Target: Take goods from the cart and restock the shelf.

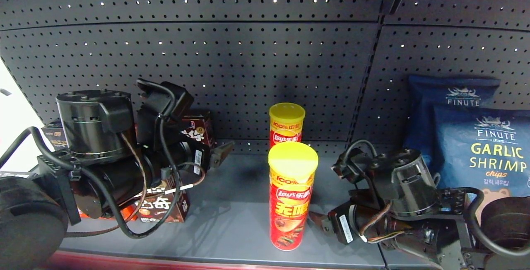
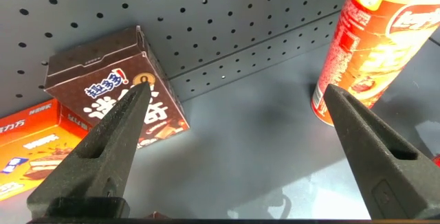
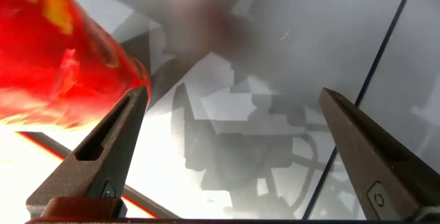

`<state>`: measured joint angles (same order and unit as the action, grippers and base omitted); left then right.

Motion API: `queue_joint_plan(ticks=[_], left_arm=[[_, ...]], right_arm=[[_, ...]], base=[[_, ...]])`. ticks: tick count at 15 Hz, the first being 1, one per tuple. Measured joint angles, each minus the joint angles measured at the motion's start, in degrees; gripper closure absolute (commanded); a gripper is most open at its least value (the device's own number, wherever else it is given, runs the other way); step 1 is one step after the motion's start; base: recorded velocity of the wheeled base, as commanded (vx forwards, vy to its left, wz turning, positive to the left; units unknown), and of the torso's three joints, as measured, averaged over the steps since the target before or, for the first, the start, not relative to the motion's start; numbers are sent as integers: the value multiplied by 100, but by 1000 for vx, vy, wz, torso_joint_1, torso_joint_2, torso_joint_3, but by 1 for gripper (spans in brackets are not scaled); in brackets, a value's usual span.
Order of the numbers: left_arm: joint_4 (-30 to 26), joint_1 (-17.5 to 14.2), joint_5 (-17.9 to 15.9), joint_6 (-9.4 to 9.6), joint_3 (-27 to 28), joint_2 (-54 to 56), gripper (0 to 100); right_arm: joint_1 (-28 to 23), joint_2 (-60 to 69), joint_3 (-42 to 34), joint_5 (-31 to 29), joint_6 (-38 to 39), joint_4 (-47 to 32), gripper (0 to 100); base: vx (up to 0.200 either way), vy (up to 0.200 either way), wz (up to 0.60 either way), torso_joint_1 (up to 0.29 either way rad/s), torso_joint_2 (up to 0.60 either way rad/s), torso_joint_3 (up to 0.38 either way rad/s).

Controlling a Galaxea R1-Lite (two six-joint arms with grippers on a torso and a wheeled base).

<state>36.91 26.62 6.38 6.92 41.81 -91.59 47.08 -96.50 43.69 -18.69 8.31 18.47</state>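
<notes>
Centrally, 2 chip cans point(image 1: 292, 195), brown boxes point(image 1: 159, 211) left, blue bags point(image 1: 484, 154) right.

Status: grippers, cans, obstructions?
Left gripper open, empty. Right gripper open, empty, beside front chip can. Rear can behind it, both upright on shelf. Brown box by left gripper.

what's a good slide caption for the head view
Left gripper and right gripper flank two yellow-lidded chip cans on the shelf, chocolate boxes left, blue bags right.
</notes>
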Motion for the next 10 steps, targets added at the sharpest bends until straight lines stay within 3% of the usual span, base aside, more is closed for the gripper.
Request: queue_joint_plan(ticks=[10], left_arm=[[9,-26,2,-6,-80,50,0]], right_arm=[[140,72,-89,27,5,6,0]], base=[[0,0,0,0,0,0]])
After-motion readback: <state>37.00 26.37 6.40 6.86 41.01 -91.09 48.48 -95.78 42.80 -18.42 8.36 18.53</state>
